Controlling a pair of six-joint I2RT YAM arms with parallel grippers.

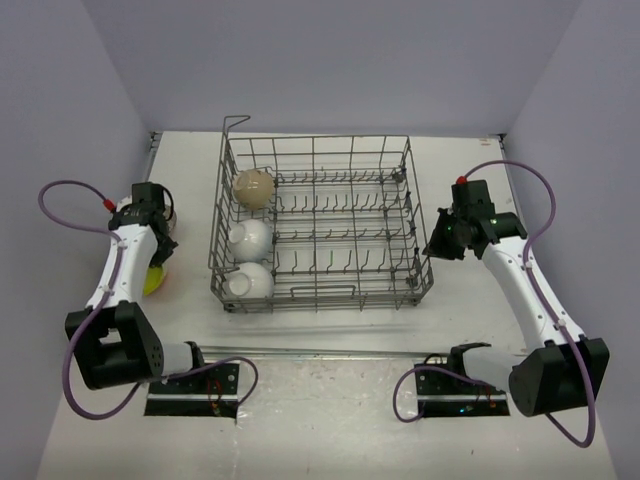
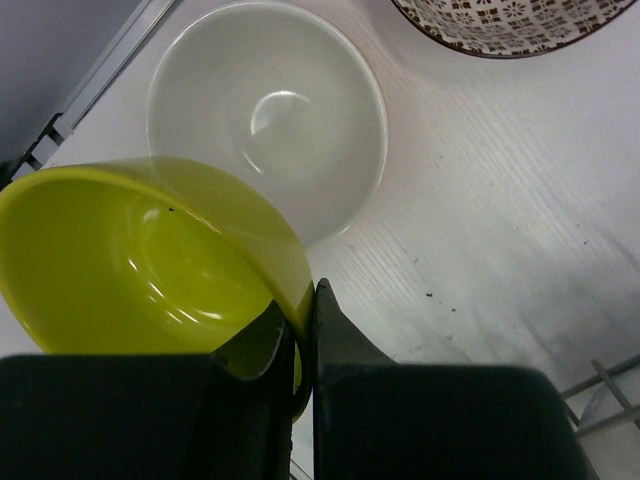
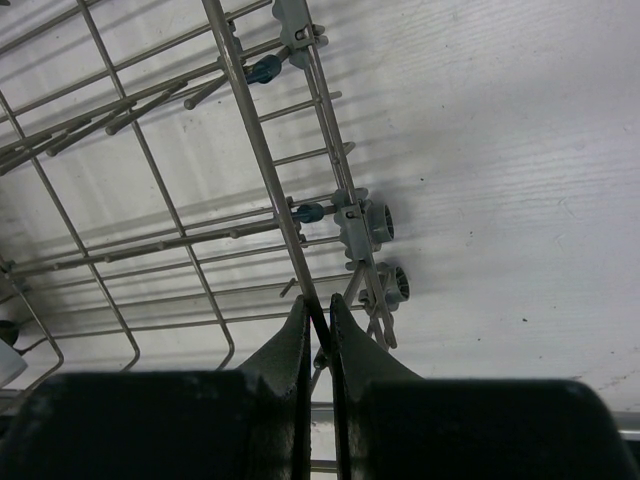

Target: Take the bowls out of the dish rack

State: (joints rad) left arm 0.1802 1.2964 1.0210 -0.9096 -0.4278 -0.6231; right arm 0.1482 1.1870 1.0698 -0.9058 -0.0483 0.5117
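Bowls — one glossy lime-green round bowl (image 2: 130, 260), rim pinched in the clenched left hand (image 2: 300, 320); probably light, slippery. The right hand (image 3: 318, 320) clamps the rim of the grey wire dish rack (image 3: 258, 150) — three pale bowls (image 1: 249, 238) stand farthest from it.

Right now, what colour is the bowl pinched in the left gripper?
Yellow-green bowl, its rim pinched by the left gripper; clearest in the left wrist view.
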